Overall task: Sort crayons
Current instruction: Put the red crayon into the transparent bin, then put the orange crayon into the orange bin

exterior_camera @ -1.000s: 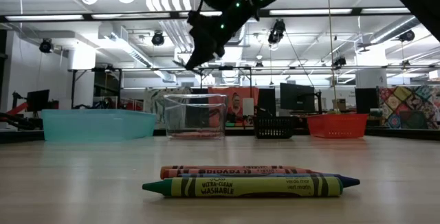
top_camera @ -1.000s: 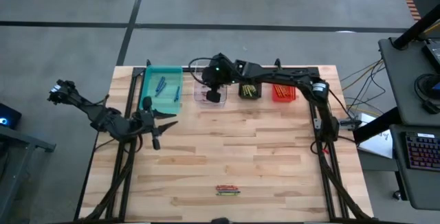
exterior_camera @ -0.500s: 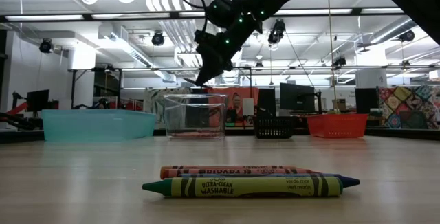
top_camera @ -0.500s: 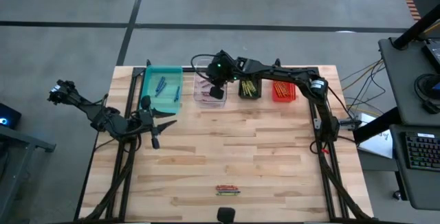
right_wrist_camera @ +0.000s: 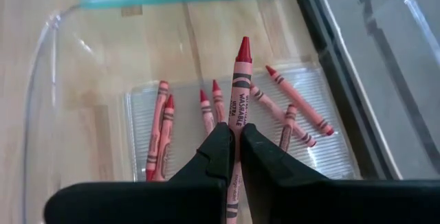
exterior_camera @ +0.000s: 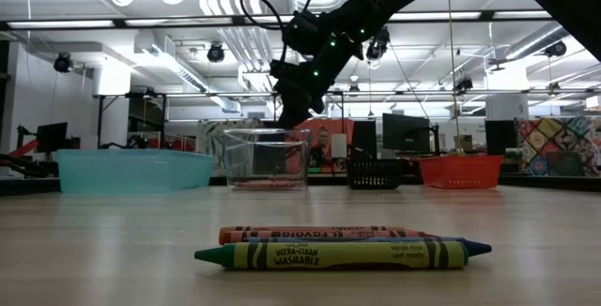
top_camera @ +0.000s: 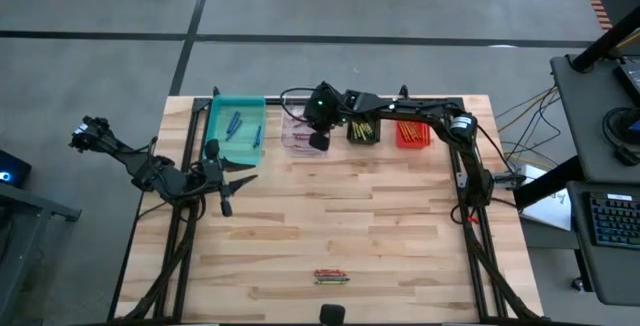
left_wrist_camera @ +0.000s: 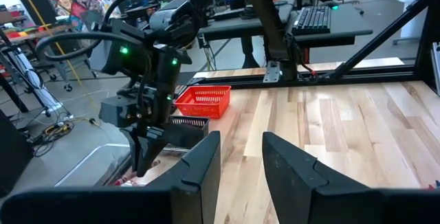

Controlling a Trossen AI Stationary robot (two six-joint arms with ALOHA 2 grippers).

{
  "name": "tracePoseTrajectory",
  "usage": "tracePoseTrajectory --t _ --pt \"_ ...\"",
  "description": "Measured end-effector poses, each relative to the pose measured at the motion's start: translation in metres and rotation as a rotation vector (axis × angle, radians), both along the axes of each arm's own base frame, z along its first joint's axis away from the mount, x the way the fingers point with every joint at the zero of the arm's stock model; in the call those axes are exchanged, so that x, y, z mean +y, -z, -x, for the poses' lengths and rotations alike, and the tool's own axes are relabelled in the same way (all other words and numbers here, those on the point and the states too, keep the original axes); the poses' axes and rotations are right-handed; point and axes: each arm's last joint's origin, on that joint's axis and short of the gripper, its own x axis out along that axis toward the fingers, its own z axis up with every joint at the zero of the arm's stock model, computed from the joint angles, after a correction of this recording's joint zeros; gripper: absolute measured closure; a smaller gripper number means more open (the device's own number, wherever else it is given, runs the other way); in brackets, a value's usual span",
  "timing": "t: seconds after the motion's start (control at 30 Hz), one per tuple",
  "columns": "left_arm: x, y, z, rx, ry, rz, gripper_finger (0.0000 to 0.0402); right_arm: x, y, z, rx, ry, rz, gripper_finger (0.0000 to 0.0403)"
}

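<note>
Lowered over the clear plastic bin [right_wrist_camera: 48, 114], the right pincer [right_wrist_camera: 234, 145] clamps a red wax crayon [right_wrist_camera: 238, 86]; released tilted, it could catch the rim and fall onto the bench [top_camera: 350, 226].

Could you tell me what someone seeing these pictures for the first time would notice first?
The eye goes to the right gripper, shut on a red crayon and poised over the clear bin, where more red crayons already lie. Next comes the small bundle of crayons lying alone at the table's near edge, large in the low view. The left gripper waits at the table's left side, beside the teal bin.
</note>
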Motion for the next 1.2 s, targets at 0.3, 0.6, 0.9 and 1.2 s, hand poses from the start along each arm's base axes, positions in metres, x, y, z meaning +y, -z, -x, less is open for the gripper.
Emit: tracePoseTrajectory --t 0.3,0.6,0.9,1.2 --pt "0.000 0.001 -0.001 0.004 0.000 -0.002 0.0310 0.001 0.001 0.000 0.000 0.000 -0.010 0.0355" --pt "-0.002 0.002 -0.003 0.012 -0.001 -0.003 0.0310 0.000 0.001 0.000 -0.007 0.013 -0.022 0.0324" --pt "-0.006 0.008 -0.010 0.030 -0.010 0.032 0.0310 0.008 -0.022 0.003 -0.074 -0.008 -0.015 0.0340" --pt "-0.012 0.016 -0.021 0.063 -0.017 0.050 0.0310 0.049 -0.086 0.017 -0.204 -0.071 0.002 0.0356"
